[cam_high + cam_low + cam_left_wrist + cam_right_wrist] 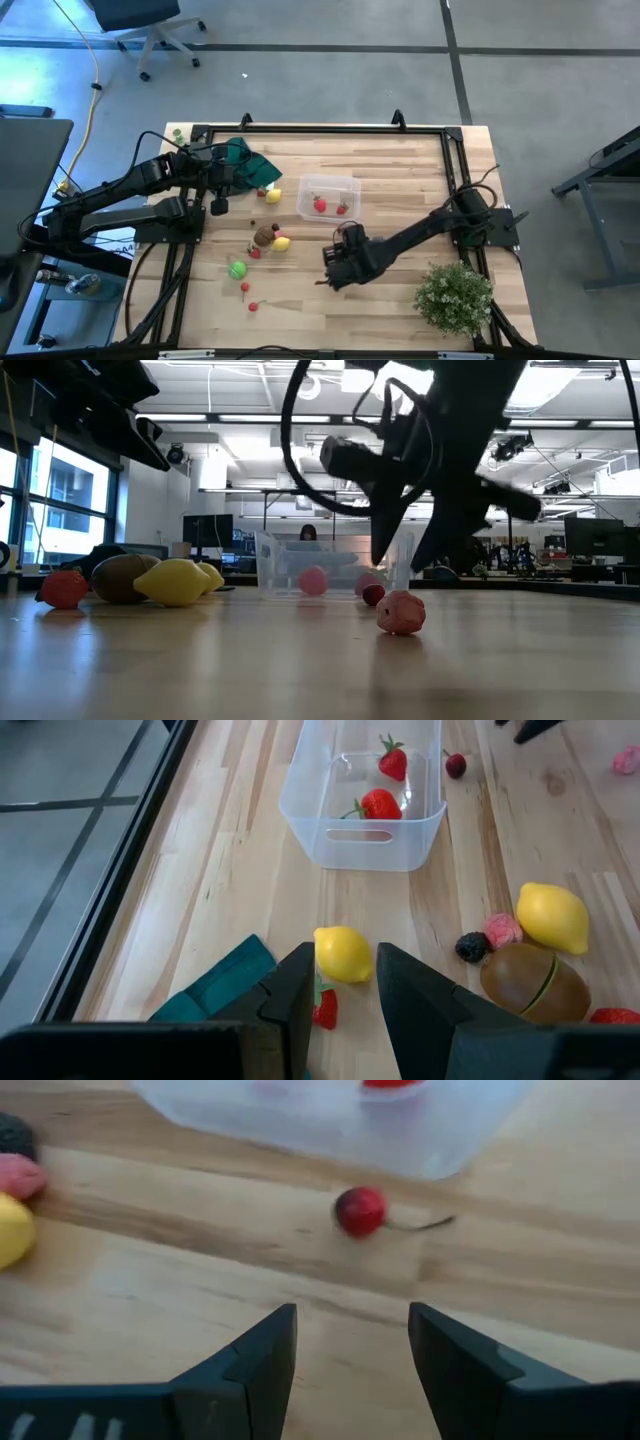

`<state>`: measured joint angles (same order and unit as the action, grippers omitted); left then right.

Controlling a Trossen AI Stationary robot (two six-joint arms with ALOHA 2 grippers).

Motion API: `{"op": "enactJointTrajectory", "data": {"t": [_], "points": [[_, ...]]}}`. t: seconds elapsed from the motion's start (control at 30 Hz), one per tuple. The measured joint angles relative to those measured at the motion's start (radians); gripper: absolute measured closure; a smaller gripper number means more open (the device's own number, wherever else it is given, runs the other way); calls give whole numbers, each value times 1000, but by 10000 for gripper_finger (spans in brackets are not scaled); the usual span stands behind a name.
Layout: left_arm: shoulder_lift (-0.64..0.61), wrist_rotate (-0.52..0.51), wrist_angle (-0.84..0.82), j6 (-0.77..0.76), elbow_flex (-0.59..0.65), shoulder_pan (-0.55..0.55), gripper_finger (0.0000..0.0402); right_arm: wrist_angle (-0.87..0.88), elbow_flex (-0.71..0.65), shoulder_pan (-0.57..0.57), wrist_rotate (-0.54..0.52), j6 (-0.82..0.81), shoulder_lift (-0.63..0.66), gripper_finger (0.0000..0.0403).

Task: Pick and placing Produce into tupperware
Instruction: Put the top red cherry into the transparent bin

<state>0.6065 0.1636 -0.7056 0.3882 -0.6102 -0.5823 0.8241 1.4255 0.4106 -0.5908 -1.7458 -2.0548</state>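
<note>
Jaws apart and empty on the right gripper (350, 1320), low over the middle of the tabletop (400, 170), on the near-edge side of the tub (328, 177). Aimed at a cherry (359, 1211) lying on the bare wood just beside the tub's wall, not touching it, thin stem pointing sideways. Two strawberries (380, 805) already inside the tub.

Jaws apart as well on the left gripper (343, 960), waiting near the left edge, above the green cloth (215, 985), with a small lemon (343, 953) just beyond the tips. More produce between the tub and the left edge: a bigger lemon (553, 917), a brown piece (530, 982), a green one (237, 268). One pink piece (401, 612) close to the right gripper, on the near-edge side.

Handling of the cherry, as a judgement only: probably very light, hard and smooth, and round, so likely to roll or to squirt out from a grip off centre. Best taken across the widest part of the red body, jaws low and close to the wood, closing slowly. Better not to take the stem: too thin, perhaps bendable. Also some care for the tub wall, light enough to slide if pushed.
</note>
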Motion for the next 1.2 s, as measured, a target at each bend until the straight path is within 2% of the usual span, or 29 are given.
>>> {"op": "enactJointTrajectory", "data": {"t": [0.13,0.37,0.43,0.67,0.77,1.2], "points": [[0,0,0,0,0,0,302,-133,-73,-5,-17,65,0,217],[0,0,0,0,0,0,302,-200,-119,9,-257,168,0,217],[0,0,0,0,0,0,302,-219,-129,10,-288,206,0,217],[0,0,0,0,0,0,302,-462,-205,1,-268,323,-1,217],[0,0,0,0,0,0,302,-516,-227,0,-260,358,-2,217],[0,0,0,0,0,0,302,-460,-230,-40,-219,335,-2,217]]}}
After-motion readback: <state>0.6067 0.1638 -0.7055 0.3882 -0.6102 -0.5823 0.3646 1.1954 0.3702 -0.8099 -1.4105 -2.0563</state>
